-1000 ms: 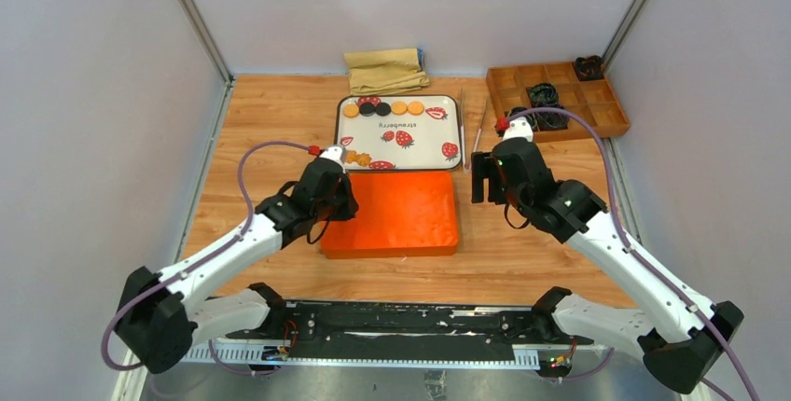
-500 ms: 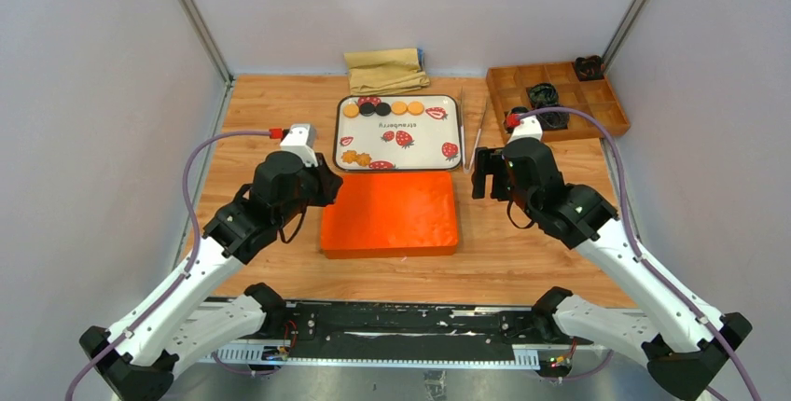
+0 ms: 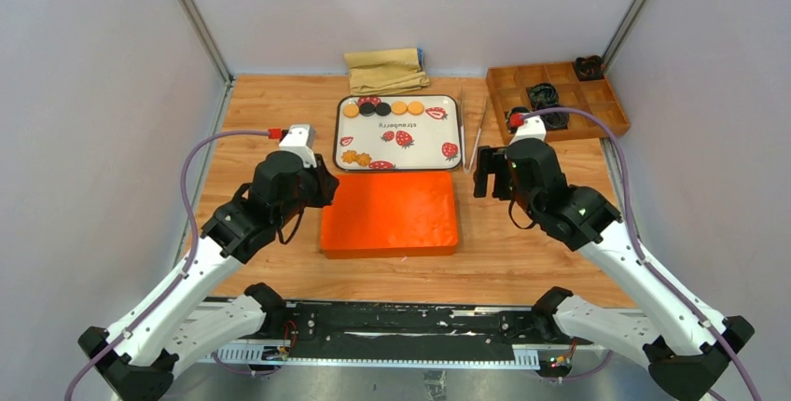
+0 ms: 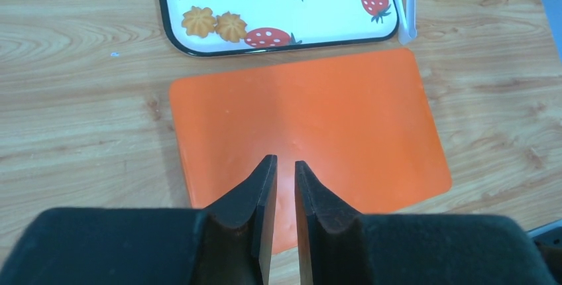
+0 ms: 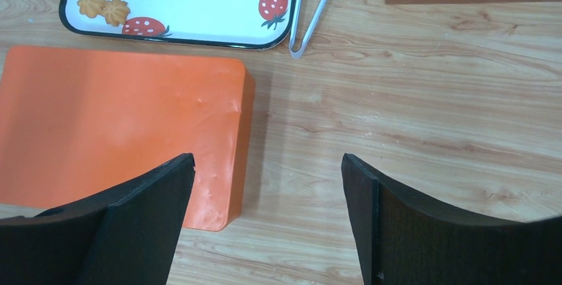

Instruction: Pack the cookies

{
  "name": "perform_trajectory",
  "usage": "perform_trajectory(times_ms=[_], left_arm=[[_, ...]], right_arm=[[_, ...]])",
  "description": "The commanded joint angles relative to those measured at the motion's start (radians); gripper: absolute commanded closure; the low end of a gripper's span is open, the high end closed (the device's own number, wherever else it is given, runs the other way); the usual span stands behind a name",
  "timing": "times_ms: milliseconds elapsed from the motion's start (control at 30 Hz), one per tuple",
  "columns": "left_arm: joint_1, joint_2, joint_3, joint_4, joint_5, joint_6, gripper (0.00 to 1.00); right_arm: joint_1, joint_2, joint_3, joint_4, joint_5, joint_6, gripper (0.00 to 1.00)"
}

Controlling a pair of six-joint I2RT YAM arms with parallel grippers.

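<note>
The cookies (image 3: 383,109) lie on a white strawberry-print tray (image 3: 420,135): a row of round orange and black ones along its far edge, and two golden flower-shaped ones (image 4: 215,24) (image 5: 103,7) at its near left corner. A closed orange box (image 3: 390,213) (image 4: 331,113) (image 5: 112,119) sits just in front of the tray. My left gripper (image 3: 324,188) (image 4: 283,161) hovers over the box's left part, its jaws a narrow gap apart with nothing between them. My right gripper (image 3: 482,175) (image 5: 268,159) hangs wide open and empty beside the box's right edge.
Metal tongs (image 3: 478,135) (image 5: 317,13) lie on the wood right of the tray. A wooden compartment organiser (image 3: 560,98) stands at the back right, and a folded beige cloth (image 3: 385,70) lies behind the tray. Grey walls close in on both sides.
My left arm has drawn back to the left from the box's left edge, and its jaws have parted slightly. The right gripper has risen a little and widened.
</note>
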Motion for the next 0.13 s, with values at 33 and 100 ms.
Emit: perform_trajectory(times_ms=[33, 100], left_arm=[[-0.007, -0.001, 0.032, -0.02, -0.024, 0.016, 0.78], [-0.008, -0.003, 0.035, -0.024, -0.026, 0.019, 0.78]], right_arm=[[0.005, -0.002, 0.01, -0.011, 0.062, 0.015, 0.13], [0.005, -0.016, 0.006, -0.005, 0.068, 0.014, 0.12]])
